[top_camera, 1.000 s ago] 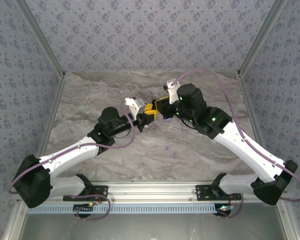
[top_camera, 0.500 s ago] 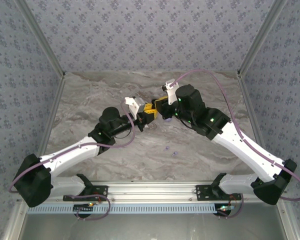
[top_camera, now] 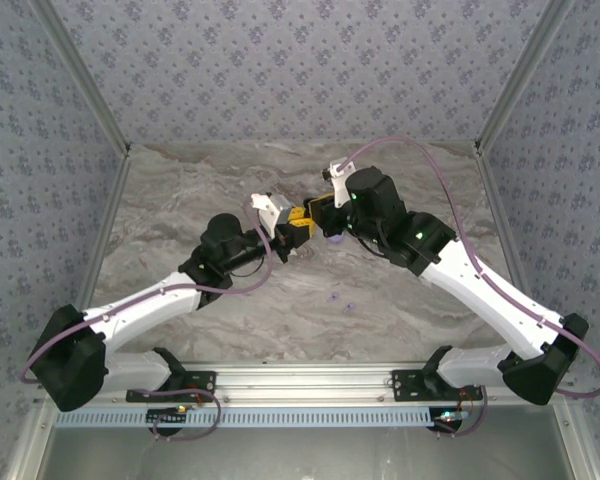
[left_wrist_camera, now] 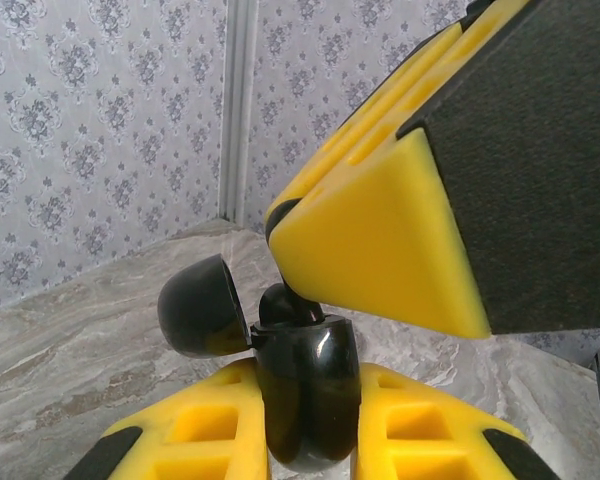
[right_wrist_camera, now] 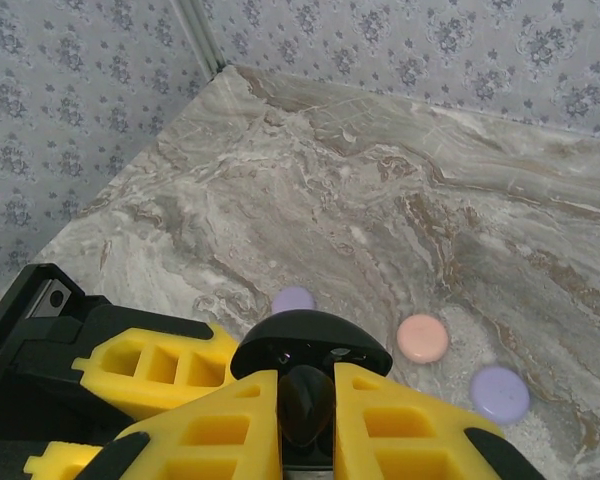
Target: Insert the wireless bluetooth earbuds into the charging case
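Black and glossy, the small stemmed earbud (right_wrist_camera: 305, 412) is pinched between the yellow ribbed fingers of the right gripper (right_wrist_camera: 307, 380), which is closed on it. The left wrist view gives the other side. There the earbud (left_wrist_camera: 280, 302) is a rounded nub at the mouth of the glossy black rounded charging case (left_wrist_camera: 310, 400), under the right gripper's yellow tip. Whether it is seated inside cannot be told. The case's domed lid (left_wrist_camera: 198, 305) stands hinged open to the left. The left gripper (left_wrist_camera: 305, 385) is clamped on the case body, with one yellow finger touching each side.

The right wrist view also shows what lies on the grey veined marble table (right_wrist_camera: 310, 170). A round lilac case (right_wrist_camera: 293, 298) sits just beyond the black shell. A round pale pink case (right_wrist_camera: 422, 338) lies to its right, and a second round lilac case (right_wrist_camera: 500, 392) lies near the pink one. What is in them cannot be seen.

From the top camera, the left gripper (top_camera: 292, 230) and right gripper (top_camera: 323, 212) meet tip to tip over the middle of the table. Two tiny lilac earbuds (top_camera: 332, 297) lie loose on the marble close together, nearer the arm bases and apart from both grippers.
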You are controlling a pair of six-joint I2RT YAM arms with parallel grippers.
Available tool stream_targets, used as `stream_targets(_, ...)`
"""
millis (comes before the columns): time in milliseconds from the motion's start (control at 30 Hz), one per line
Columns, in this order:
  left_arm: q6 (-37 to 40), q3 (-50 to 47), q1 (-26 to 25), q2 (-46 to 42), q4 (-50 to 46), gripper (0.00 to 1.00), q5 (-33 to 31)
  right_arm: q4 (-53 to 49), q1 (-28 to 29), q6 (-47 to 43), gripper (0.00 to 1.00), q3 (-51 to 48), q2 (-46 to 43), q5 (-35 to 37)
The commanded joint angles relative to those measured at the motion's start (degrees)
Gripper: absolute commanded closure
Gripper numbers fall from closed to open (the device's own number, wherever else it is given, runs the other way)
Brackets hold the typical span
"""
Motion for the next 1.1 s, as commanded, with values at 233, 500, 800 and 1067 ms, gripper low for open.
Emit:
stream_targets(233,-1.14,2.55,-0.15,0.45,7.90,1.00,-1.25,-5.95,-0.28,3.28,0.81,1.09,0.82,1.21)
stream_targets(500,-2.30,2.18,-0.12,-0.16,9.53,1.00,-0.06,-0.46,-3.29,5.56,0.81,-1.51,-1.17,-6.93)
stream_targets(800,-2.48,1.93,-0.11,0.09,10.58,1.00,0.46,-1.06,-3.76,6.98,0.81,-0.96,-1.15,-8.53)
stream_targets(1067,-2.57,1.88,-0.19,0.39,10.75,1.00,0.47,-1.36,-3.74,7.23,0.80,-0.78,-0.42,-8.60)
